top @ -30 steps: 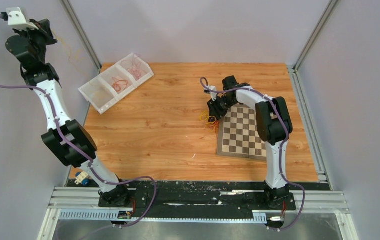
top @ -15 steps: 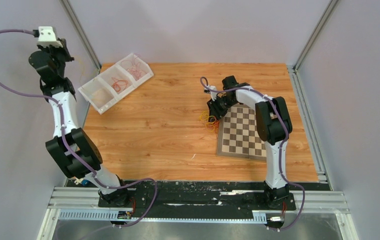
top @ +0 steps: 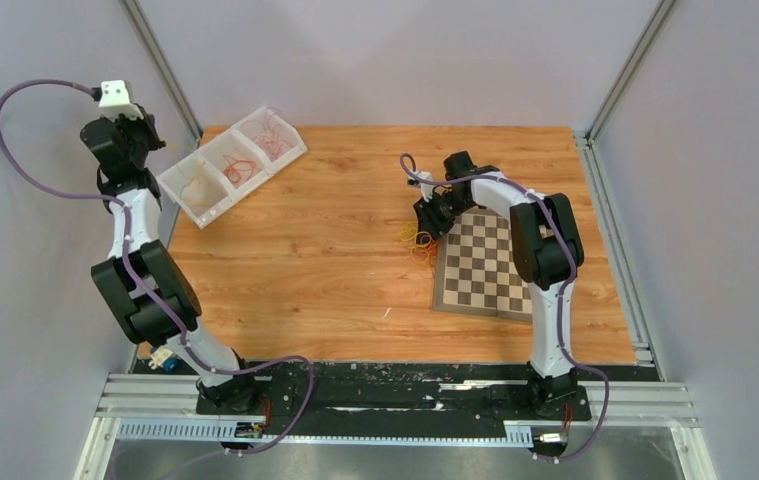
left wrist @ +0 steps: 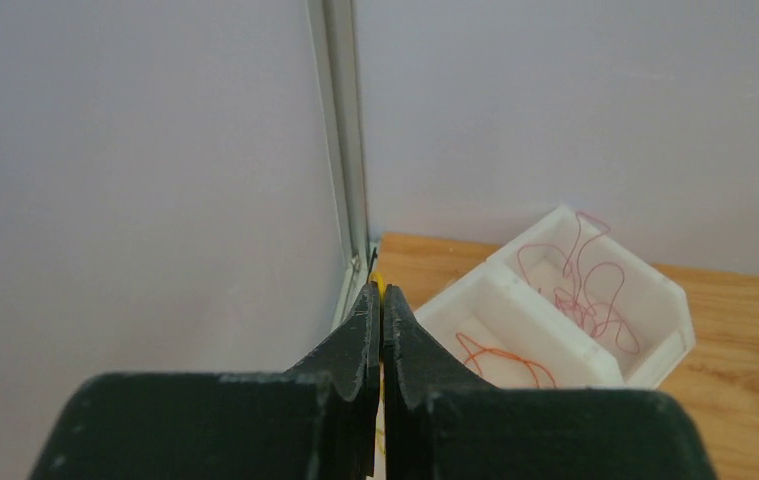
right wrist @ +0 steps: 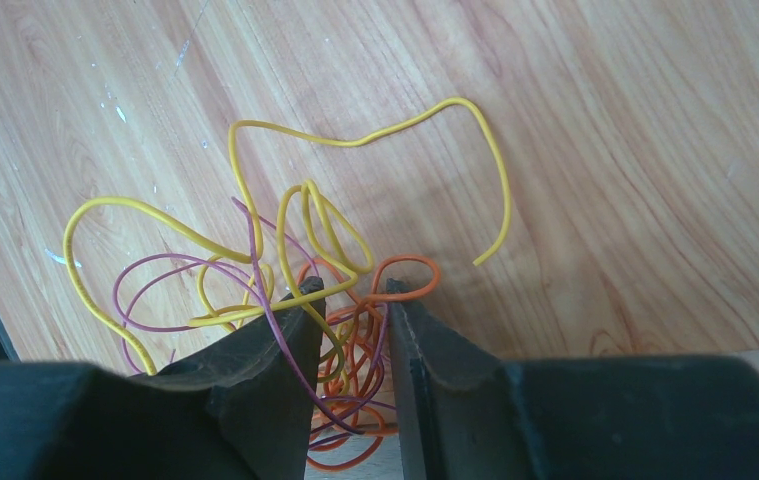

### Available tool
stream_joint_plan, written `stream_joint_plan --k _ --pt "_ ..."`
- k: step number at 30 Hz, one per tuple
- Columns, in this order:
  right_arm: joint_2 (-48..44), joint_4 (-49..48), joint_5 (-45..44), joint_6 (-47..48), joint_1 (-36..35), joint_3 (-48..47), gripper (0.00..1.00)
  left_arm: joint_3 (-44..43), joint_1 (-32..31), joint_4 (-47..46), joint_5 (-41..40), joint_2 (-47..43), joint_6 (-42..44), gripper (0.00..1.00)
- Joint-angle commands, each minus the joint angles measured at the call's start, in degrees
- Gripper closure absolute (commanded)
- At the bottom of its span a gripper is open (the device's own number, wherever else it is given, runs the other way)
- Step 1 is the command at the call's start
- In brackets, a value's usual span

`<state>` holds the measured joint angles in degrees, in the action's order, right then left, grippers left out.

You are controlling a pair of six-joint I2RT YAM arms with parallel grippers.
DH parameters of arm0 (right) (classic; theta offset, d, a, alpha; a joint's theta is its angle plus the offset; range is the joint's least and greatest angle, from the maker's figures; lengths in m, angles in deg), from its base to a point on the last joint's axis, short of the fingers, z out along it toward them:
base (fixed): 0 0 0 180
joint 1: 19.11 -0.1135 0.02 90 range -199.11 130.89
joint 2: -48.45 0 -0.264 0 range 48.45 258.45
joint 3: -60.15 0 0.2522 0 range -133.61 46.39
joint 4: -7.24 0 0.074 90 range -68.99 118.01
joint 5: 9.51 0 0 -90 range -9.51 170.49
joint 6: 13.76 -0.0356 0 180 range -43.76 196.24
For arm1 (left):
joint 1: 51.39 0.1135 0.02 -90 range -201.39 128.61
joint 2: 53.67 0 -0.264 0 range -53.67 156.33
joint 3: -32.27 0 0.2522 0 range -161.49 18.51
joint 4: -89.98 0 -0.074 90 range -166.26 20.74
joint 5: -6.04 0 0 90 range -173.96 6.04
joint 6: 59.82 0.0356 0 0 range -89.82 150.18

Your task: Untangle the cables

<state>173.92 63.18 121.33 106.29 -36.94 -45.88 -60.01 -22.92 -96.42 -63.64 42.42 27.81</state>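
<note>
A tangle of thin yellow, orange and purple cables [top: 415, 241] lies on the wooden table at the chessboard's left edge. My right gripper [top: 431, 222] is down on it. In the right wrist view the right gripper [right wrist: 353, 290] is open, with orange and purple strands [right wrist: 350, 350] loose between the fingers and a yellow strand [right wrist: 355, 142] spread out beyond. My left gripper [top: 151, 140] is high at the far left, beside the white tray. In the left wrist view the left gripper [left wrist: 381, 292] is shut on a thin yellow strand [left wrist: 377, 280].
The white three-part tray [top: 180, 205] stands tilted at the table's back left, with red strands [top: 273, 137] and orange strands [top: 241, 166] in separate parts; it also shows in the left wrist view [left wrist: 525, 300]. A chessboard [top: 485, 265] lies under the right arm. Grey walls and a metal post close off the left.
My left arm has come down and swung right towards the tray, still shut on the yellow strand. The right arm and the tangle have not moved.
</note>
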Motion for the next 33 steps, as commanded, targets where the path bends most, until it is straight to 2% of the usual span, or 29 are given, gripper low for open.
stream_joint_plan --k 1,3,10,12,14,16,22,25,28,30,33 --pt "0.9 0.0 -1.8 0.9 0.1 1.5 0.67 -3.6 -0.3 4.8 -4.9 5.4 0.2 1.0" --pt "0.5 0.0 -2.0 1.0 0.2 1.9 0.66 -4.4 -0.3 5.9 -7.7 7.6 1.2 1.0" --pt "0.3 0.0 -1.9 1.0 0.3 2.8 0.67 -5.6 -2.1 10.0 -10.2 13.2 7.6 1.0" --pt "0.5 0.1 -1.8 0.8 0.3 2.5 0.67 -6.9 -2.8 12.3 -10.2 14.8 8.8 0.93" --pt "0.5 0.1 -1.7 0.7 0.3 1.9 0.67 -7.6 -2.9 13.4 -9.7 15.2 8.5 0.72" --pt "0.6 0.1 -1.4 0.5 0.3 1.5 0.68 -8.4 -3.0 14.5 -9.1 14.9 8.3 0.58" --pt "1.1 0.0 1.0 -1.2 0.0 -0.1 0.69 -6.9 -2.9 19.6 -8.9 8.8 8.1 0.24" --pt "0.6 0.0 2.5 -1.5 -0.7 -0.3 0.71 -3.2 -2.9 21.3 -6.0 2.8 7.8 0.13" --pt "-0.9 -0.8 4.7 -2.1 -1.4 -0.2 0.8 1.9 -3.1 24.2 2.9 -3.9 6.4 0.01" --pt "-2.1 -2.1 6.2 -3.0 -1.7 0.2 0.88 4.6 -4.1 26.4 8.0 -7.7 6.3 0.0" --pt "-3.6 -3.6 7.9 -3.9 -2.8 -0.1 0.97 8.4 -8.1 29.7 10.0 -12.6 8.3 0.0"
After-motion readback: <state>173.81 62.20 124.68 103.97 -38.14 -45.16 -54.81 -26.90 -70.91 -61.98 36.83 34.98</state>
